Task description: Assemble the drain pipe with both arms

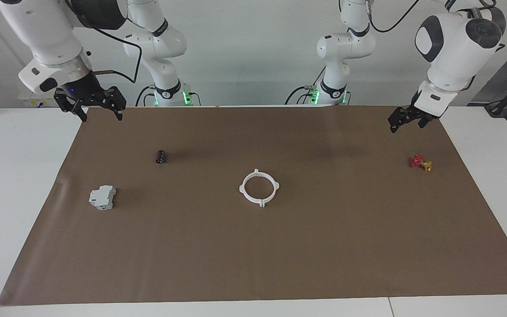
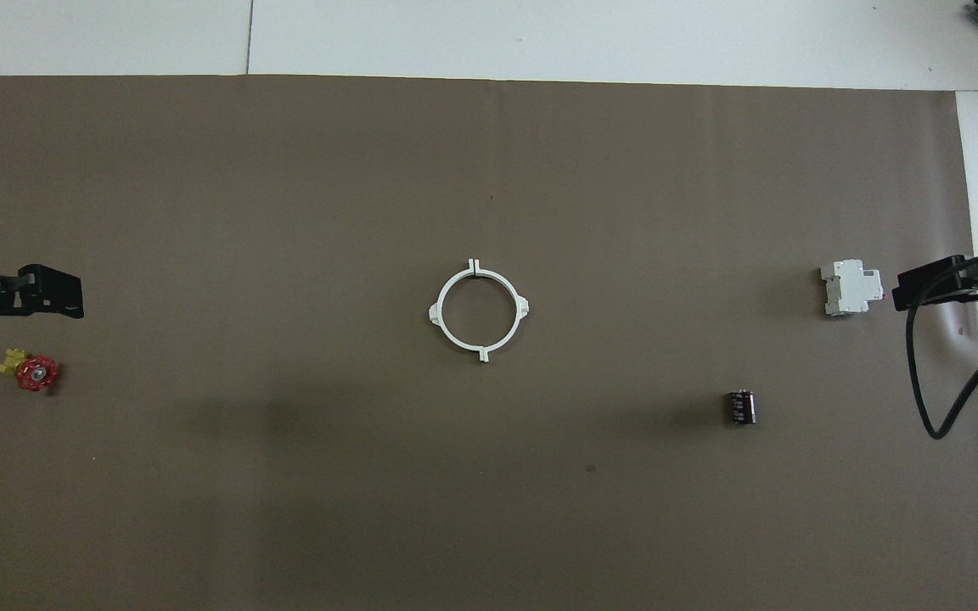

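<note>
At the middle of the desk (image 1: 24,185), the drain pipe (image 1: 259,188) is seen closed into one ring. Left claw (image 1: 405,119) and right claw (image 1: 91,104) are held wide, empty, aloft. The joint could be reopened if nudged

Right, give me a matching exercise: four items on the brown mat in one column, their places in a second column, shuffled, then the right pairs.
1. white ring
2. grey-white block
3. black cylinder
4. red and yellow valve

A. at the left arm's end of the mat
B. middle of the mat
C. at the right arm's end, farther from the robots
D. at the right arm's end, nearer to the robots

Pairs: 1-B, 2-C, 3-D, 4-A
</note>
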Controlling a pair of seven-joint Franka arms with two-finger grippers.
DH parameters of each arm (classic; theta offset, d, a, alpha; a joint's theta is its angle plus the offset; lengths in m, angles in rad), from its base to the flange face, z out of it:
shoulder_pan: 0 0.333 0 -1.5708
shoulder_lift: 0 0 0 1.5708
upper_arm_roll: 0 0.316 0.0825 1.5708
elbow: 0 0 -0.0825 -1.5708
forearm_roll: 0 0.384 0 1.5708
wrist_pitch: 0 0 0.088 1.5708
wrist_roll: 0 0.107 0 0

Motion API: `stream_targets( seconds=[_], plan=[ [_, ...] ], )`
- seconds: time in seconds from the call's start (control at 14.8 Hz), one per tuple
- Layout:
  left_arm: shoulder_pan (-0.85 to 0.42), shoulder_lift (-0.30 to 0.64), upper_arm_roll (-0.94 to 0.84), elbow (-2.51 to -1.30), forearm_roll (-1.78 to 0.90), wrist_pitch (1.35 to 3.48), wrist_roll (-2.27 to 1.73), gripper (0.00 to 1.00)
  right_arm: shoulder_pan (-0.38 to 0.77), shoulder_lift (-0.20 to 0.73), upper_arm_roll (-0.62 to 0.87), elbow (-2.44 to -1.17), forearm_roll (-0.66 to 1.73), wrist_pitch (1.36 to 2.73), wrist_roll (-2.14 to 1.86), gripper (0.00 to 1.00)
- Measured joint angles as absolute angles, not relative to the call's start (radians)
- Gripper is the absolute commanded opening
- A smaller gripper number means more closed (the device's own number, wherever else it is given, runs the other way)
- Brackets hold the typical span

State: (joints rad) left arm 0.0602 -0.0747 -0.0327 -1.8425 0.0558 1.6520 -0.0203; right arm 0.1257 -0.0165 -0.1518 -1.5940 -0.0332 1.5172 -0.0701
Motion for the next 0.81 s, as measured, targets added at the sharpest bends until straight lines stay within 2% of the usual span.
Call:
stream_targets(
  seconds=[0.34, 0.81],
  plan=[
    [0.073, -0.086, 0.017, -1.835, 0.038, 1.632, 0.023, 1.00, 0.126, -0.016, -0.152, -1.594, -0.033, 1.517, -0.070, 1.00],
    [0.072, -0.092, -0.014, -1.816, 0.014, 1.662, 0.022, 1.00, 0.126, -0.016, -0.152, -1.594, -0.033, 1.517, -0.070, 1.00]
  ],
)
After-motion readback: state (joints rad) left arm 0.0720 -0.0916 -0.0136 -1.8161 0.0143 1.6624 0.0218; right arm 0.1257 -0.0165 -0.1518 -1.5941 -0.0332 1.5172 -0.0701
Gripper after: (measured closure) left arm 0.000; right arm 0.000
